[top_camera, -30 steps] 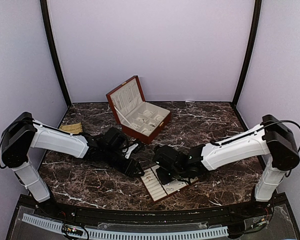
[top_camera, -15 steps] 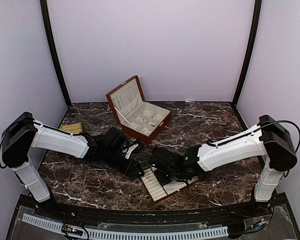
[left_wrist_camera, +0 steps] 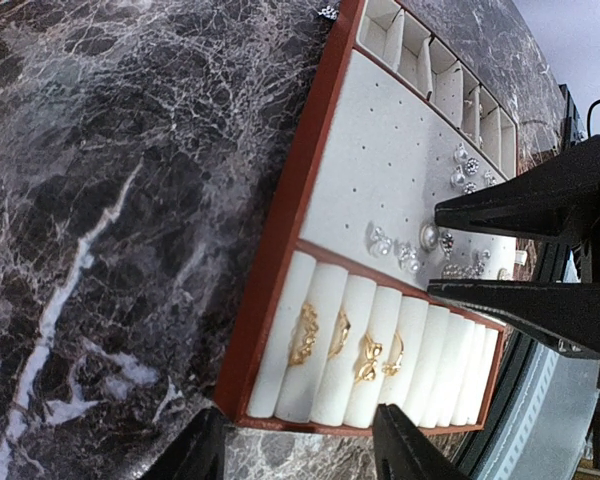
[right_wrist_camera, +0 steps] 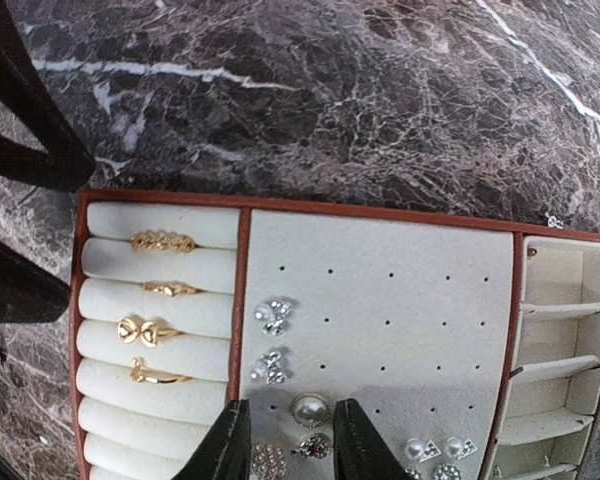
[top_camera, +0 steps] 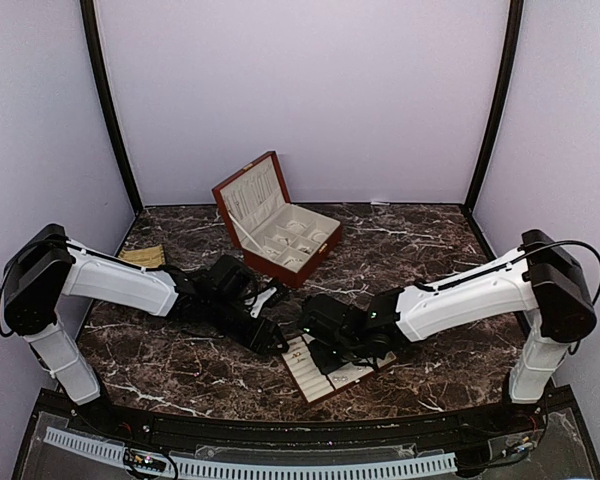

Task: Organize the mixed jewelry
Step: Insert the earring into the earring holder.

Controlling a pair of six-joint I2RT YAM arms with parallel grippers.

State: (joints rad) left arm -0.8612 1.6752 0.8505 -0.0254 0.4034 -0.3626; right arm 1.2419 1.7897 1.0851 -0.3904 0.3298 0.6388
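Right gripper [right_wrist_camera: 292, 425] spread, jaws either side of a pearl stud [right_wrist_camera: 310, 408] on the tray [right_wrist_camera: 380, 290] pad. More mixed jewelry [right_wrist_camera: 272, 316] lies just ahead of its tips. Left gripper [left_wrist_camera: 300, 430] spread, nothing pinched; gold rings [left_wrist_camera: 350, 345] just ahead.

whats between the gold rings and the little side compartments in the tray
A flat perforated cream panel holding several silvery and pearl studs, seen best in the right wrist view.

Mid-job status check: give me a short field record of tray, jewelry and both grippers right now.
tray: on the marble, near centre
ring rolls: four gold rings seated
stud panel: several silvery studs plus pearl studs
right gripper: open, straddling pearl stud
left gripper: open, empty, at tray's ring end
wooden box: lid up, far centre
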